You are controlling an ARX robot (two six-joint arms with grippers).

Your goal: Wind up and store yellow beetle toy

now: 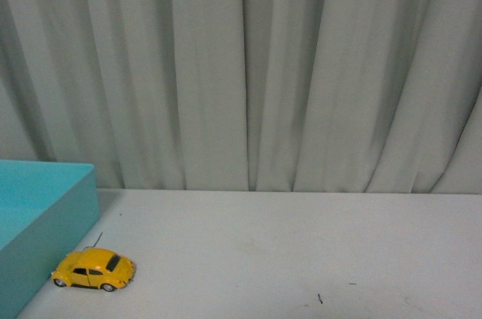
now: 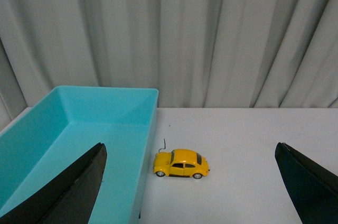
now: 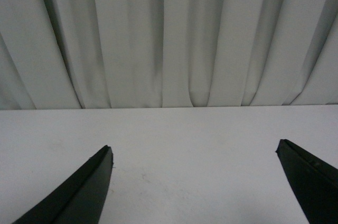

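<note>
The yellow beetle toy (image 1: pixel 93 268) sits beside the teal bin (image 1: pixel 64 217) (probably its store), while the left tool (image 2: pixel 190 146) and right tool (image 3: pixel 194 150) gape empty.

Turquoise bin (image 1: pixel 60 221), white table (image 1: pixel 301 251), grey curtain (image 1: pixel 301 71) behind.

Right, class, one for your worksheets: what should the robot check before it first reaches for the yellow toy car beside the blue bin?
1. Yellow beetle toy upright on its wheels on the table: ok.
2. Toy outside the blue bin, beside its wall, not yet stored: ok.
3. Left gripper open and empty, toy ahead of it: ok.
4. Right gripper open and empty: ok.
5. Visible part of the bin's inside free to take the toy: ok.
6. Where the toy winds up: cannot tell.
</note>
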